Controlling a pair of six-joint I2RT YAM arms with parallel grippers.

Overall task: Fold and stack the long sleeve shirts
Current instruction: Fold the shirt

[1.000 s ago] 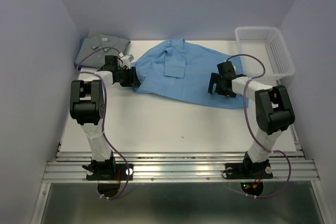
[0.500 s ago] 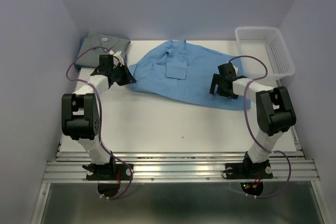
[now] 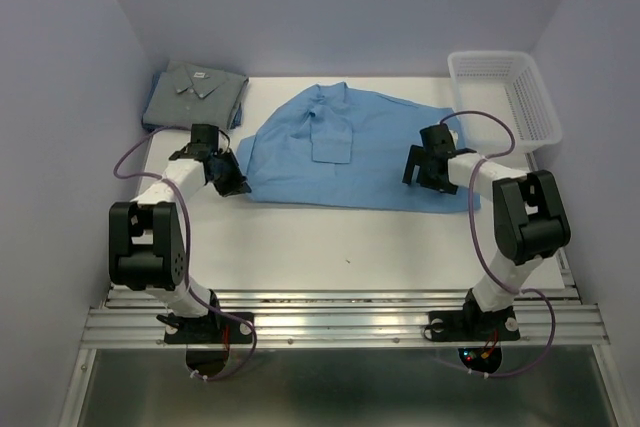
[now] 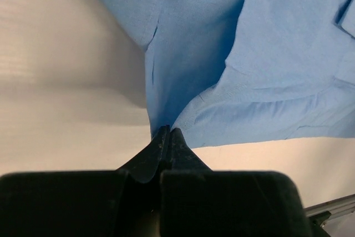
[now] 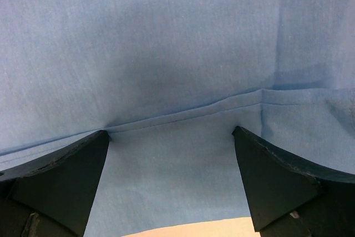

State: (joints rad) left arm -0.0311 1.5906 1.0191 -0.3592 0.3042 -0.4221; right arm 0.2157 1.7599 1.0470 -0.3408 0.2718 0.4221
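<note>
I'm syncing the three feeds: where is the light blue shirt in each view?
Top external: light blue shirt spread across the middle of the white table.
Left wrist: fills the upper right, its edge pinched in the left claw.
Right wrist: fills nearly the whole frame.
Shared landmark: bare white table along the shirt's near hem.

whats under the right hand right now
The light blue shirt lies spread under the open right hand, a stitched seam crossing between its fingers. A sliver of bare table shows at the cloth's edge; whatever is beneath the cloth there is covered.
</note>
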